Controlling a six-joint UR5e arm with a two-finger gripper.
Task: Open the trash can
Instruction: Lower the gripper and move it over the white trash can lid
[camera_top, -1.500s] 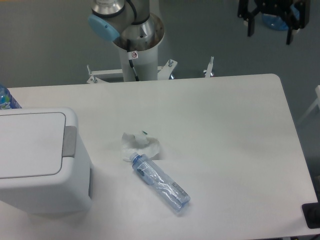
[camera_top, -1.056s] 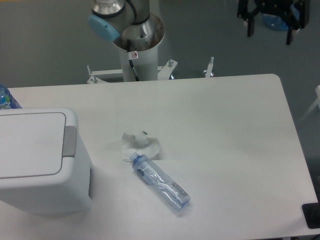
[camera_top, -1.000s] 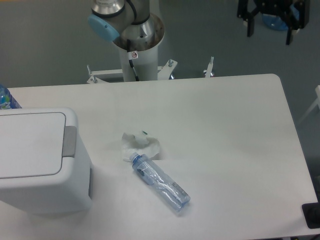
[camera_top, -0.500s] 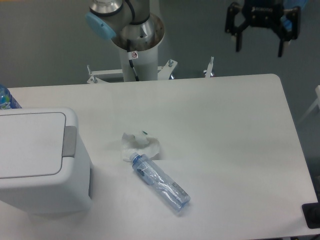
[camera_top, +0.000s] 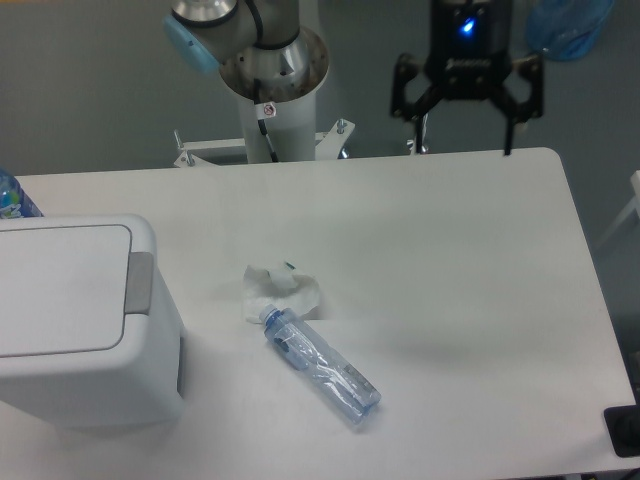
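The trash can (camera_top: 70, 320) is a big white boxy bin at the table's left front, with its flat lid panel down and a grey push tab (camera_top: 139, 282) on its right side. My gripper (camera_top: 466, 135) hangs open and empty over the table's far edge, right of centre, far from the bin. Its two dark fingers (camera_top: 511, 115) point down, wide apart.
A crumpled white tissue (camera_top: 279, 290) and a clear plastic bottle (camera_top: 321, 364) lie mid-table, right of the bin. A blue bottle top (camera_top: 12, 197) shows behind the bin at the left edge. The arm's base (camera_top: 272, 70) stands behind the table. A dark object (camera_top: 624, 430) sits at the front right corner.
My gripper has moved left and down from the upper right corner to above the table's far edge, still open. Nothing on the table has moved.
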